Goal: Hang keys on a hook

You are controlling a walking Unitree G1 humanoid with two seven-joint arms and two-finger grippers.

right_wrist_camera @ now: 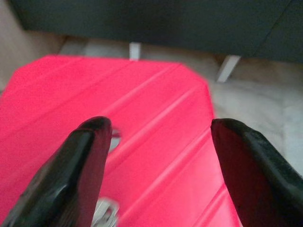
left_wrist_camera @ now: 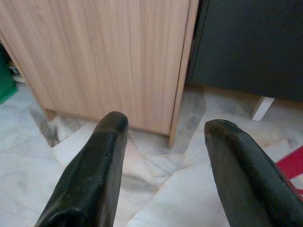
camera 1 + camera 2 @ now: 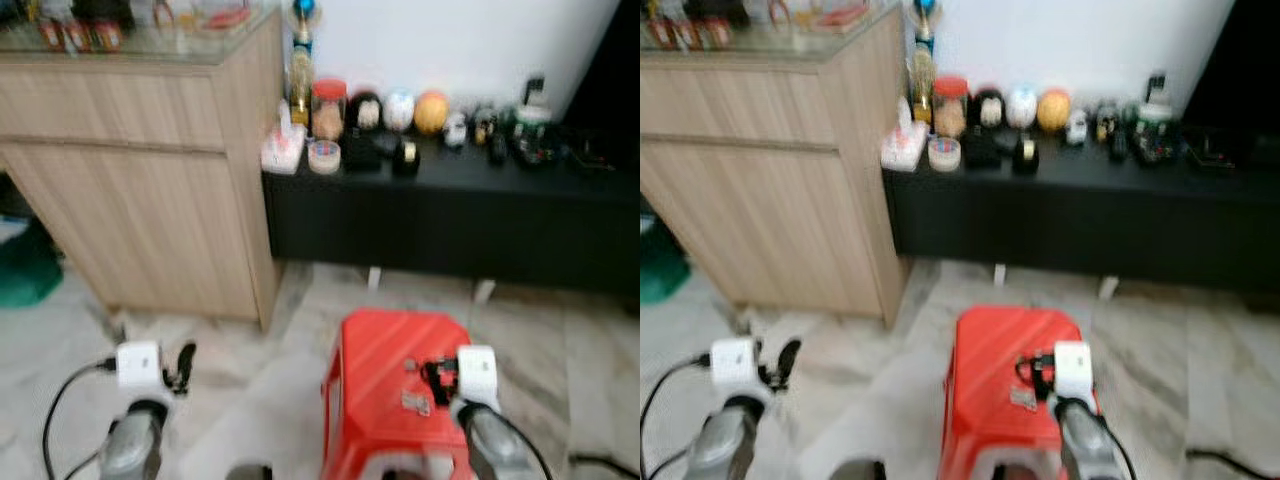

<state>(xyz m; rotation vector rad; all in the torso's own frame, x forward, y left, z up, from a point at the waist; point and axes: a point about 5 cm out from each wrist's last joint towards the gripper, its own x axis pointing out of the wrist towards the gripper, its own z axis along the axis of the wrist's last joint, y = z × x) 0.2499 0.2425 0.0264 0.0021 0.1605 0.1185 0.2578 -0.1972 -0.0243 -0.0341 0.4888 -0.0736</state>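
Left eye view: the right tool (image 3: 437,372) hovers over a red plastic stool (image 3: 385,370), and a small set of keys (image 3: 416,402) lies on the stool's seat just below and beside that tool's black fingers. The left tool (image 3: 184,365) is held low over the marble floor (image 3: 250,380), well apart from the stool. Beyond the left tool stands a light wooden cabinet (image 3: 150,170); beyond the right tool runs a long black bench (image 3: 450,215) crowded with jars, balls and small objects, all blurred.

Right eye view: the same layout, with the keys (image 3: 1023,398) on the seat just beside the right tool (image 3: 1032,372).

Left wrist view: the left tool's two fingers (image 2: 94,175) stand wide apart with nothing between them, pointing at the cabinet's lower corner (image 2: 177,118) and the floor.

Right wrist view: the right tool's fingers (image 1: 80,170) are spread apart and hold nothing, with the red seat (image 1: 156,127) close beneath them. A pale metallic bit, probably the keys (image 1: 106,208), lies on the seat next to one finger, too blurred to tell more.
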